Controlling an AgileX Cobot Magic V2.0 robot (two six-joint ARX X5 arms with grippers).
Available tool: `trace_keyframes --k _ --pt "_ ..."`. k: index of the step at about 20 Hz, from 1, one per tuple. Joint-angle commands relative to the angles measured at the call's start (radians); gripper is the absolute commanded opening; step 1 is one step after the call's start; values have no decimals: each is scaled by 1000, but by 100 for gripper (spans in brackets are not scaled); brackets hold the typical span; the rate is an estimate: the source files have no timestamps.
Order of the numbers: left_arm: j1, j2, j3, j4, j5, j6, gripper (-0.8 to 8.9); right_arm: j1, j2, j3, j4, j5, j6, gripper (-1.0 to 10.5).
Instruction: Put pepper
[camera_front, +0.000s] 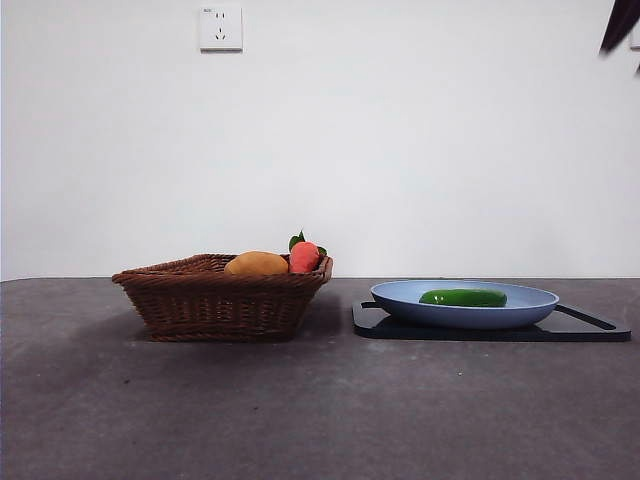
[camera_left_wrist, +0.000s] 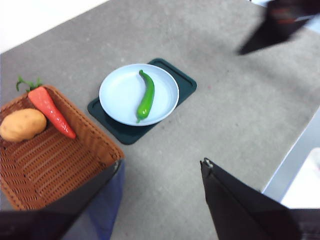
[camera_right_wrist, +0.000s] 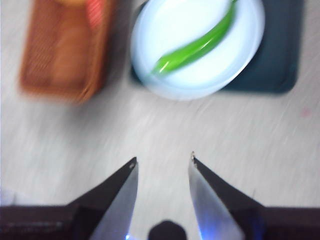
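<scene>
The pepper (camera_right_wrist: 197, 46) lies on the plate (camera_right_wrist: 240, 70), seemingly well apart from the open, empty right pincer (camera_right_wrist: 162, 162).

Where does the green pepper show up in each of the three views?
Front view: pepper lies on the blue plate, right of the basket.
Left wrist view: pepper on the plate, centre.
Right wrist view: pepper on the plate, blurred.
Shared landmark: the dark tray under the plate.

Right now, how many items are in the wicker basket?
2: a red carrot with green leaves and a rounded yellow-orange fruit beside it, both in the wicker basket. Nothing else shows inside.
</scene>
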Motion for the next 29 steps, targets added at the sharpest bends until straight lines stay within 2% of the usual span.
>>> trace_keyframes --k 1,3,5,7,8,9,12,15,25,27,29 --pt "-5 11 19 -18 -3 10 271 37 -88 20 -87 0 -37 179" --pt "-5 11 19 -51 -2 10 270 67 -168 20 -167 -2 -54 155" --pt "-5 11 19 -93 2 10 240 87 -228 20 -226 -2 -73 82" --pt "-5 11 19 -138 2 10 105 99 -283 20 -226 -7 -94 5" --pt "-5 11 19 -154 2 10 33 99 -297 20 -226 -8 -104 4" --pt "-5 11 19 -164 1 9 4 99 -304 20 -226 -9 -106 4" --pt "-6 11 19 -165 1 10 7 99 -305 20 -224 -8 -105 4" --pt "-5 11 19 -159 -3 10 8 99 -303 20 -224 -8 -72 4" --pt "-3 10 19 -5 -4 10 8 98 -301 20 -223 -5 -72 4" --pt "17 7 19 27 -10 89 8 98 -301 20 -223 -5 -72 4" --pt "84 -17 18 130 -33 146 8 98 -301 20 -223 -6 -72 4"
